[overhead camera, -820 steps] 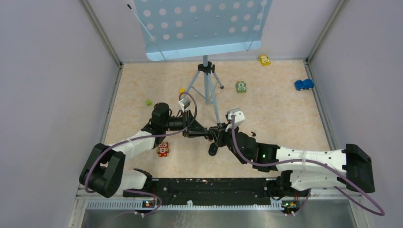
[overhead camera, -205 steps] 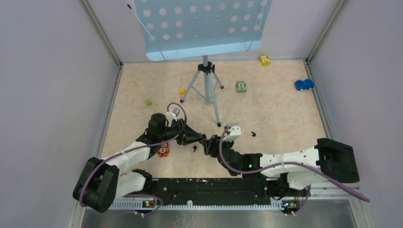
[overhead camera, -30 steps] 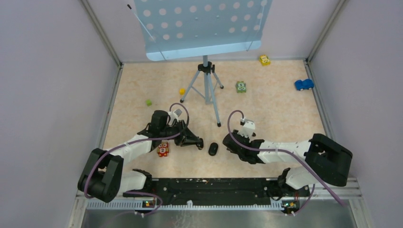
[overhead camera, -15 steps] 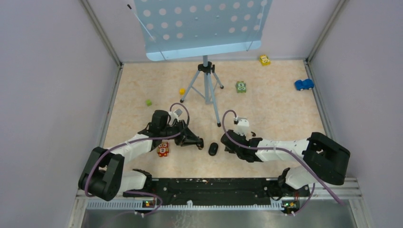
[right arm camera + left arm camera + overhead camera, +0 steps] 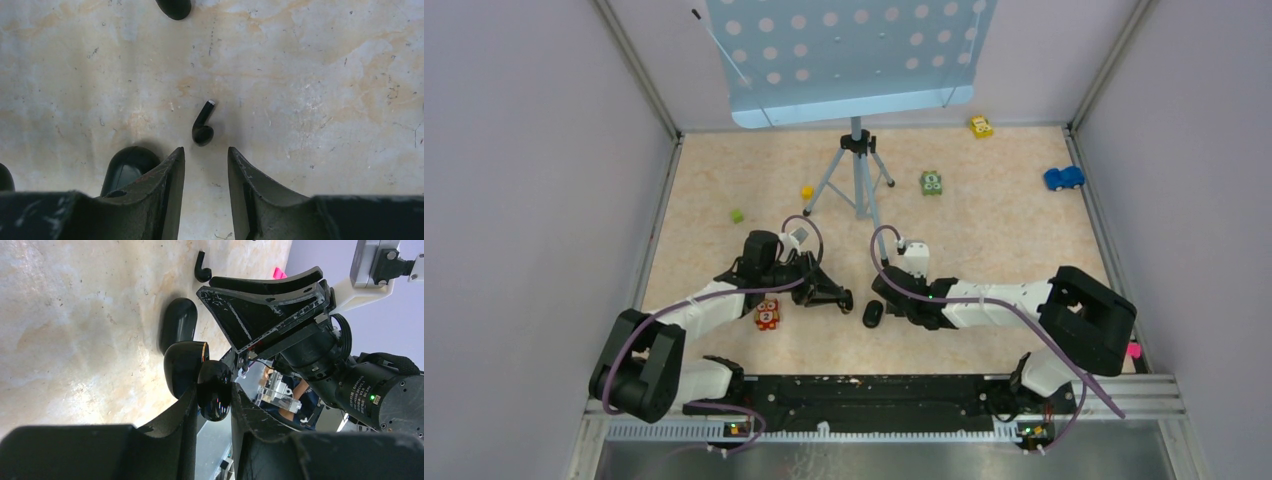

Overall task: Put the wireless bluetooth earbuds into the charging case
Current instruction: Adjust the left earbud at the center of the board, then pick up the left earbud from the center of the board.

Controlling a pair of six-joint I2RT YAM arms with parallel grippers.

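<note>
One earbud [image 5: 202, 131] now lies before open right fingers [image 5: 167, 200]; left fingers [image 5: 175, 422] clamp case [image 5: 215, 390]

Seen from above, the right tool [image 5: 205, 152] melts into its own dark wrist and hides the earbud [image 5: 202, 131]. The case [image 5: 873, 314] beside it is too small there to show whether its lid is up. At the right wrist, one finger covers half the case, and a dark shape [image 5: 173, 7] is cut off by the top edge, unidentifiable. At the left wrist, the left tool [image 5: 214, 397] pinches a glossy oval [image 5: 214, 385] of uncertain identity, with blurred clutter [image 5: 277, 392] behind it. The blue panel [image 5: 844, 50] runs off the top edge.
</note>
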